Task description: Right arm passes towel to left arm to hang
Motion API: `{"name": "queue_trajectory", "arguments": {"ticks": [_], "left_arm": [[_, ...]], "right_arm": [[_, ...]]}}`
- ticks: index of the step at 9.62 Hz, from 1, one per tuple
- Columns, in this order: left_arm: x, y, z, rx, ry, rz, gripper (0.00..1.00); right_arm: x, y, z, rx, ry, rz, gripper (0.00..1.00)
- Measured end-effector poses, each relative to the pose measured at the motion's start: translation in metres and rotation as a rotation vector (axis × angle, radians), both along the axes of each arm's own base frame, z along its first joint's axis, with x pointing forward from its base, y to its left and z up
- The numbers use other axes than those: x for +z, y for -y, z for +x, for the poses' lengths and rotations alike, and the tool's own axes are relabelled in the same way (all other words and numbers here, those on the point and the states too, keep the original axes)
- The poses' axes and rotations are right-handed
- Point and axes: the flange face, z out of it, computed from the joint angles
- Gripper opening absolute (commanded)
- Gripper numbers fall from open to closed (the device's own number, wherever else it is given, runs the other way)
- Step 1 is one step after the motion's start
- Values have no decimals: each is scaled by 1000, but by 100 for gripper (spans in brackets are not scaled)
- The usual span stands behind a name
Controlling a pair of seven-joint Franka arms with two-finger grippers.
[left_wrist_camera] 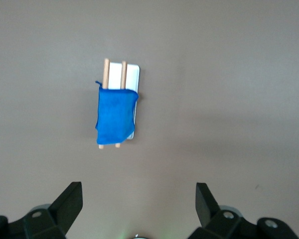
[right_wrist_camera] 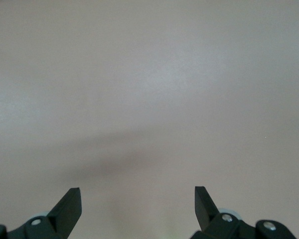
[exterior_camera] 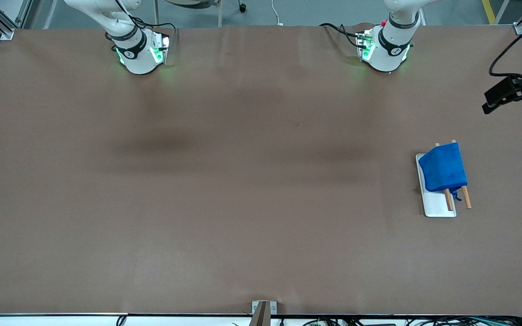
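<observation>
Towel already draped over rack rails; both tools wide, empty, high over desk; slippage risk if snagged.

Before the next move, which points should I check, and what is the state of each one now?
1. Towel draped over the two wooden rods of the rack: ok.
2. Rack base flat on the table, toward the left arm's end: ok.
3. Left gripper open, holding nothing, high over the table with the towel in its view: ok.
4. Right gripper open, over bare table: ok.
5. Towel's loop hangs free: cannot tell.
</observation>
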Motion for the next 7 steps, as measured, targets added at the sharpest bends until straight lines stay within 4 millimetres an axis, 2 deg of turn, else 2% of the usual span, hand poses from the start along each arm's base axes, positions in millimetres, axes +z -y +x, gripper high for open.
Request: {"name": "queue_trajectory", "arguments": {"ticks": [4,7], "left_arm": [[-1,14,-34,-37,-2,12,100],[-2,19,-33,-63,8,12,100]], "right_arm": [[0,1,0,-1,1,0,100],[0,1,0,-1,0,0,100]]}}
